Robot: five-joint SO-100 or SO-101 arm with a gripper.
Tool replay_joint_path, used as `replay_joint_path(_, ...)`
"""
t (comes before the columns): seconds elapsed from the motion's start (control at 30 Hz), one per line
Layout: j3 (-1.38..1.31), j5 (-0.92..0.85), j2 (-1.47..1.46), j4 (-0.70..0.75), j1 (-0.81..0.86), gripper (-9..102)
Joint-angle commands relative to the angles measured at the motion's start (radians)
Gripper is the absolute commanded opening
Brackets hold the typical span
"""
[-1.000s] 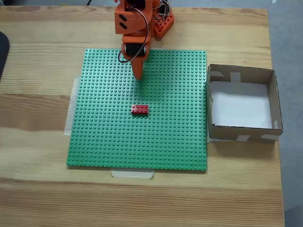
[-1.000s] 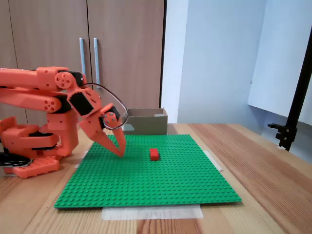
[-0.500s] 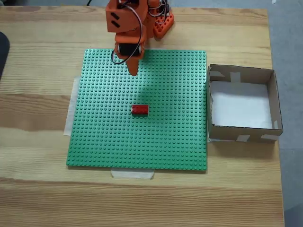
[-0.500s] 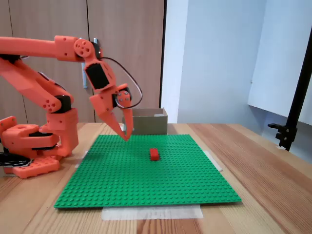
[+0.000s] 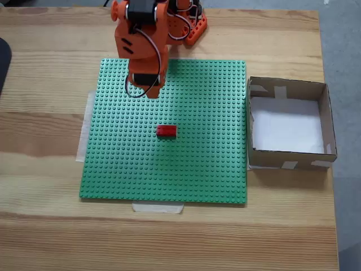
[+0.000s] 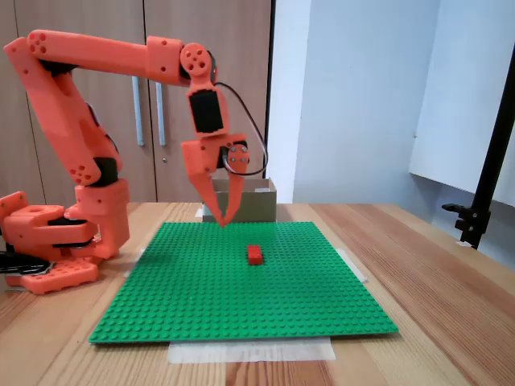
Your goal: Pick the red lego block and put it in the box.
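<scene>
Matt cardboard box (image 5: 287,164), wooden table (image 5: 51,141)

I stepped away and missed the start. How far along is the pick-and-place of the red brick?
Nothing looks done yet: the red lego block lies on the green baseplate, and the box holds nothing. In hand: the gripper hangs above the baseplate, short of the block, jaws together. Left: reaching it, grasping, carrying it to the box.

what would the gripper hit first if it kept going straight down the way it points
Probably the bare green baseplate. The gripper points down above it, short of the red block.
</scene>
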Motion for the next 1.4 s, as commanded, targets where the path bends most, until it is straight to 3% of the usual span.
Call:
replay_joint_path(0.0,-0.117,0.018,-0.064,0.029,-0.008,-1)
replay_joint_path(0.67,-0.278,0.020,-0.350,0.086,-0.038,31)
replay_joint_path(1.37,-0.221,0.008,-0.448,-0.078,-0.063,30)
